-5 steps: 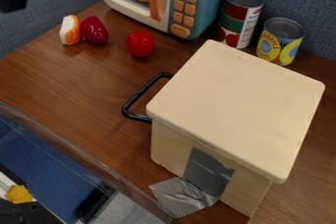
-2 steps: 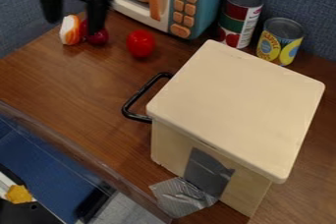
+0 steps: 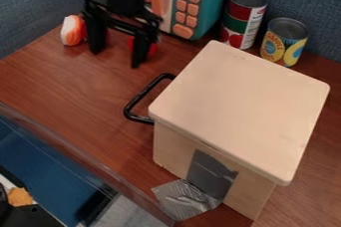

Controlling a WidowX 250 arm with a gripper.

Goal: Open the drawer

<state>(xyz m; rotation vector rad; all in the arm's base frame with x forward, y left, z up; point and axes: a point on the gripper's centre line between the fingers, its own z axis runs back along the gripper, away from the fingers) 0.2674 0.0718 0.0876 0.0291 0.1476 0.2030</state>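
Observation:
The black gripper [image 3: 118, 56] hangs over the back left of the table, its two fingers spread apart with nothing held between them. It is up and to the left of the drawer's black handle [image 3: 138, 102], apart from it. That handle juts from the left side of the cream drawer box [image 3: 241, 106], which stands at centre right. The box's front with the handle faces left, and its lid hides most of that face. I see no gap that shows the drawer pulled out.
Behind the gripper is a teal toy microwave [image 3: 204, 2]. Two cans, one red and green [image 3: 243, 19] and one yellow [image 3: 284, 42], stand behind the box. An orange-white toy [image 3: 72, 30] and a red ball [image 3: 153, 49] lie near the fingers. Grey tape [image 3: 186, 198] hangs at the box's lower corner.
From the upper left corner, the gripper has come right and down over the table, now in front of the microwave and the red toys. The box and its handle have not moved.

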